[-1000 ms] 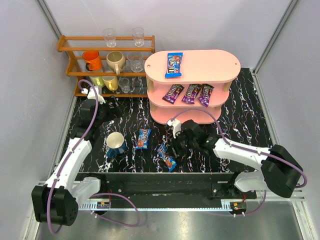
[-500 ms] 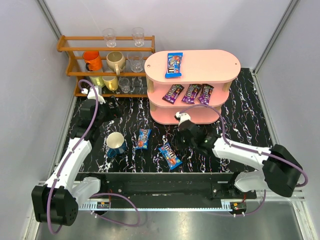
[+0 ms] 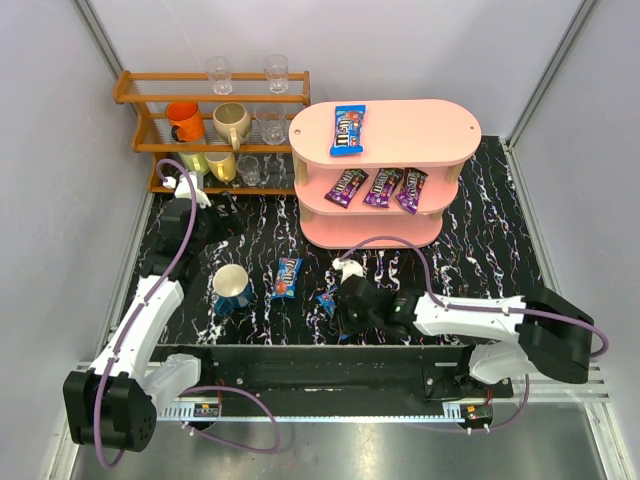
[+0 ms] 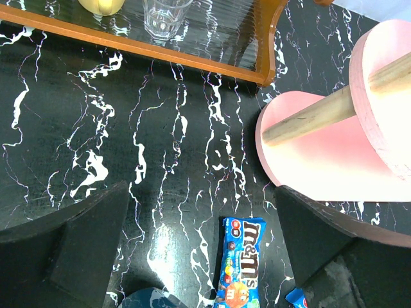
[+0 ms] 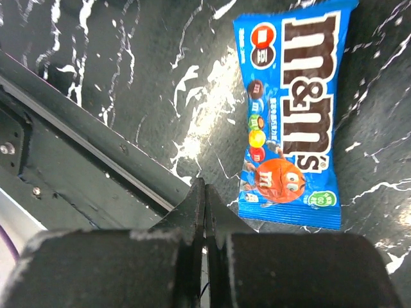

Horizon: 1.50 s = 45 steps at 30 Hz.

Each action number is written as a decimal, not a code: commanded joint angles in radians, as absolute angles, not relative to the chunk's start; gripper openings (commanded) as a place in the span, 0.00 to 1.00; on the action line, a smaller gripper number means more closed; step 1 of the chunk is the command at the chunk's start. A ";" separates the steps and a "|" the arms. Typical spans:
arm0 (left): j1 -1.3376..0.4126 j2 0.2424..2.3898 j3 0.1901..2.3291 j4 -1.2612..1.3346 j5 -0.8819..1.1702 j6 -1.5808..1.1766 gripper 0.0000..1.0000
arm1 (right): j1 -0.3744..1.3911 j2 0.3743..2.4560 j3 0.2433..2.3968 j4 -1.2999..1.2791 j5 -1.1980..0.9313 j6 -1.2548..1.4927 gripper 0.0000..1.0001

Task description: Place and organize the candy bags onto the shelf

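The pink shelf [image 3: 440,125] holds one blue candy bag [image 3: 347,130] on its top board and three purple bags [image 3: 383,187] on the middle tier. Two blue bags lie flat on the black table: one [image 3: 286,277] beside the mug, also in the left wrist view [image 4: 243,269], and one [image 3: 326,297] near the front edge, partly under my right arm. My right gripper [image 3: 343,312] is shut on nothing; its tips [image 5: 205,186] sit just left of that bag's [image 5: 292,109] lower corner. My left gripper [image 3: 218,222] hangs open [image 4: 205,244] above the table, left of the shelf's foot [image 4: 321,154].
A wooden slatted rack [image 3: 140,100] with mugs and glasses stands at the back left. A dark blue mug [image 3: 232,288] lies on the table left of the bags. The metal front rail [image 5: 83,147] runs close beside my right fingertips.
My right gripper has gone from half open to shut. It rose toward the shelf front, then swung back down and left over the near blue bag. The left arm has not moved.
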<state>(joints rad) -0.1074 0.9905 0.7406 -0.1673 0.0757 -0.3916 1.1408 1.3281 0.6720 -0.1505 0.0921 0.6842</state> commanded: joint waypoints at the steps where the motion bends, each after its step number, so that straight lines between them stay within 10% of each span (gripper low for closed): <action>1: -0.103 0.991 0.784 -0.135 0.077 -0.385 0.99 | 1.164 1.377 0.683 -0.112 0.083 0.736 0.00; 45: -0.103 1.009 0.787 -0.132 0.080 -0.385 0.99 | 0.970 1.489 0.675 -0.387 0.258 0.773 0.00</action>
<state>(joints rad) -0.1074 1.0054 0.7406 -0.1673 0.0757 -0.3916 1.0245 1.4738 0.7052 -0.3107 0.2157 0.7914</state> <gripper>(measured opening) 0.987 0.006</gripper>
